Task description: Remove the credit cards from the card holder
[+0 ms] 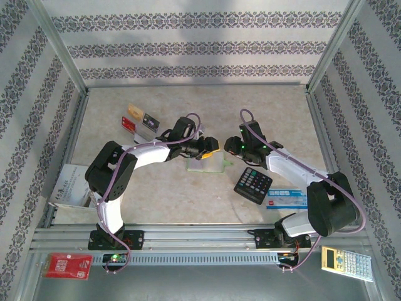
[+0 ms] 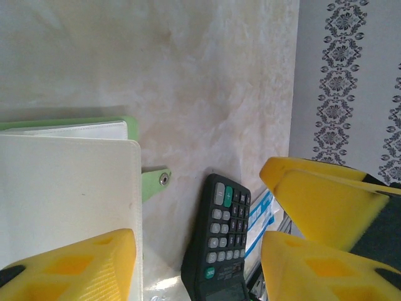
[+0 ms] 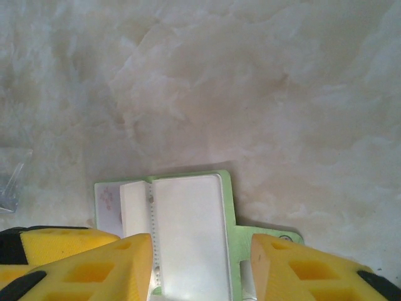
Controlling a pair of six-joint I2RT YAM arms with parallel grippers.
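Note:
The lime-green card holder (image 1: 207, 165) lies open mid-table, cream inner faces up. My left gripper (image 1: 211, 150) hovers at its far edge, jaws open. One yellow finger (image 2: 69, 266) hangs over a cream face (image 2: 69, 188), beside the snap tab (image 2: 155, 182); nothing is gripped. My right gripper (image 1: 231, 149) is also open. It is raised above the card holder (image 3: 188, 232), which shows between its fingers (image 3: 94, 263). Three credit cards lie at the back left: tan (image 1: 134, 110), red (image 1: 128, 123) and dark (image 1: 150, 120). Whether a card sits in the pale panel (image 3: 106, 199) I cannot tell.
A black calculator (image 1: 253, 185) lies right of the holder, with a blue-and-white box (image 1: 287, 199) beside it. White papers (image 1: 69, 185) sit at the left edge. On the near rail lie a red packet (image 1: 63, 266) and a yellow-white calculator (image 1: 346, 260). Patterned walls enclose the table.

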